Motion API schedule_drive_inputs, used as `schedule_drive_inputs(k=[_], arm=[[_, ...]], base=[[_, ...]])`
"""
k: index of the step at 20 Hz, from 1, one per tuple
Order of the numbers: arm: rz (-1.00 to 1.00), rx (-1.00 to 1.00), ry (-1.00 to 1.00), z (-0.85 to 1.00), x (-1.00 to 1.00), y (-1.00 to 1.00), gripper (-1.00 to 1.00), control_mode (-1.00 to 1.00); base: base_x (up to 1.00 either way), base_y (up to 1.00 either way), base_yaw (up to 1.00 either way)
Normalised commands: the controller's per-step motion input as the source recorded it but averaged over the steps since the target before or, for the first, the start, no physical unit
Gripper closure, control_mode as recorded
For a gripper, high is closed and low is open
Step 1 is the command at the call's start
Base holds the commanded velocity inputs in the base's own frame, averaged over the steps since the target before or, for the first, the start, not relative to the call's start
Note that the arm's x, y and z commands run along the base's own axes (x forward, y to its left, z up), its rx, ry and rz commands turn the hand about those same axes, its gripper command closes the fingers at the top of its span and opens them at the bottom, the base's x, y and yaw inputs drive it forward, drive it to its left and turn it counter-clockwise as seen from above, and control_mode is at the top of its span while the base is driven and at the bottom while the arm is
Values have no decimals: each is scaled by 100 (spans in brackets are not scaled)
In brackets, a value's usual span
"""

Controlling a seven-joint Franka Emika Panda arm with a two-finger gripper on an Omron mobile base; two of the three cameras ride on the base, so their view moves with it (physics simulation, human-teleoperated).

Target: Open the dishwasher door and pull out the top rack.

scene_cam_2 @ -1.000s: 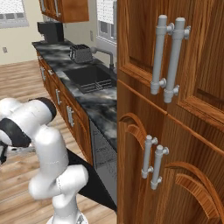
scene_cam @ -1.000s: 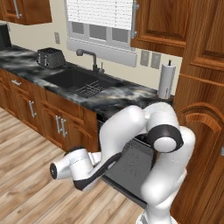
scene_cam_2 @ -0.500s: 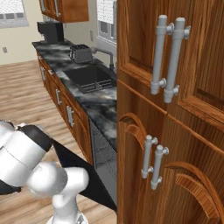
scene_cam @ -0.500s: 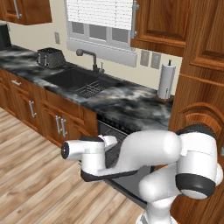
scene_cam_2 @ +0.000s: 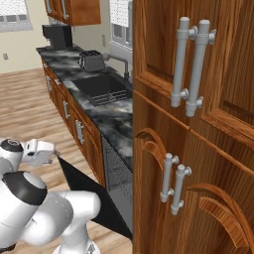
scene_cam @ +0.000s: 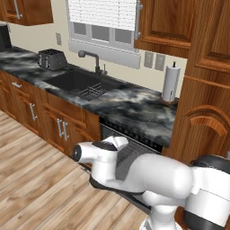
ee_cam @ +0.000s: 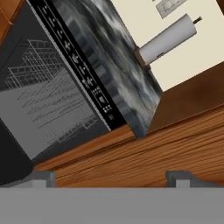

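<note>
The dishwasher door, a flat black panel, hangs lowered and open in front of the tub; its dark edge shows under my arm, with the grey speckled inner face above it. In the hand view, wire racks sit inside the grey tub, below the black control strip. My gripper is open, its fingertips wide apart with nothing between them, and it looks into the tub from in front. The hand hovers above the door's outer edge.
A dark marble counter carries a sink, a toaster and a paper towel roll. Brown wooden cabinets flank the dishwasher on the left. A tall wooden cabinet with silver handles stands close on the right. Wood floor lies open to the left.
My arm has swung: the elbow and bulk of the arm moved right and lower, while the hand stayed at about door height. The door stays lowered.
</note>
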Motion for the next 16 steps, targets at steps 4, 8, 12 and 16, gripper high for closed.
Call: schedule_drive_inputs(k=[4,8,12,16], arm=[[0,0,12,0,21,-25,-100,-100],[0,0,16,0,28,-26,-100,-100],[0,0,17,0,26,-23,-100,-100],[0,-1,18,-3,22,-18,-100,-100]], base=[[0,0,0],[0,0,0],[0,0,0],[0,0,0]])
